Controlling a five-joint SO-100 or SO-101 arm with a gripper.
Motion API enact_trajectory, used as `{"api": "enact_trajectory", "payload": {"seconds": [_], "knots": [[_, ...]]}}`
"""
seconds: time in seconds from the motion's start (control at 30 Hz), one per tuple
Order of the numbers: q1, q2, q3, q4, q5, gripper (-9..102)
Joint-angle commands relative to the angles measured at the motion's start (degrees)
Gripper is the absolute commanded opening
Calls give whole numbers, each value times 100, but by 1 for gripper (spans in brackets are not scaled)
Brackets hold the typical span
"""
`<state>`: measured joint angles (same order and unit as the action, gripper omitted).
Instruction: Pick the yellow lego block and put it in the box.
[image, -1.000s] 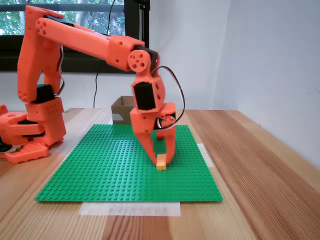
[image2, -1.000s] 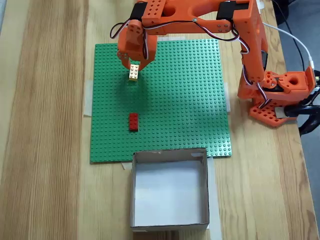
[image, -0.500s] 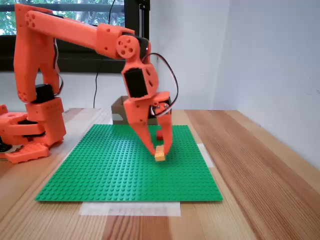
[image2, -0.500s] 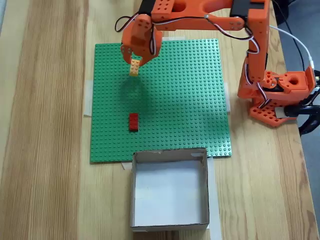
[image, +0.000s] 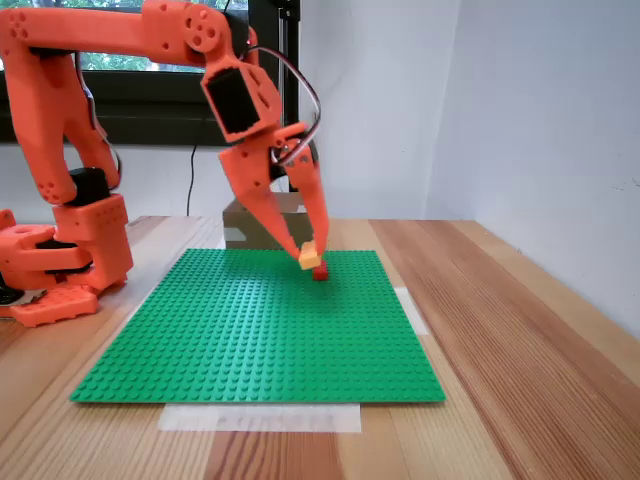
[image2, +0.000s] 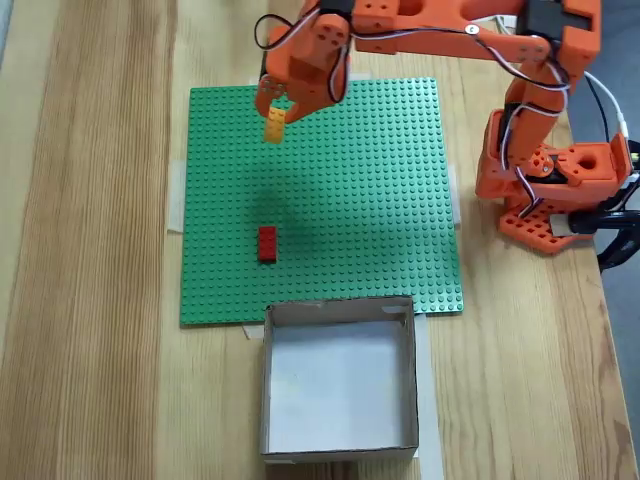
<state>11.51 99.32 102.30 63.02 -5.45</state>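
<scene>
Partly hidden: box (image: 262, 222) behind pincer (image: 305, 250).

We see a bright orange plastic robot arm (image: 110, 40) made of blocky, 3D-printed-looking segments with rounded ends. Round joint discs carry rings of small screw holes, clear on the elbow joint (image: 200, 25) in a fixed view. Black rectangular servo motors (image: 232, 97) sit set into the orange shells. Thin black and dark red cables (image: 300, 85) loop from the wrist segment, and more wires (image2: 505, 135) run down the upright link in the top-down fixed view. The orange two-finger gripper (image: 306, 254) has long, tapering, pointed fingers (image: 262, 212). The orange base (image2: 560, 195) is a chunky block with a round opening, and a white cable (image2: 603, 100) leads to it.
</scene>
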Motion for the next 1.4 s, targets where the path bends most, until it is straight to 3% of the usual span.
{"api": "enact_trajectory", "payload": {"seconds": [0.0, 0.53, 1.37], "knots": [[-97, 510, 53, 62, 44, -1], [-967, 1784, 387, 510, 141, -1], [-3085, 3911, 1793, 1257, 211, -1]]}}
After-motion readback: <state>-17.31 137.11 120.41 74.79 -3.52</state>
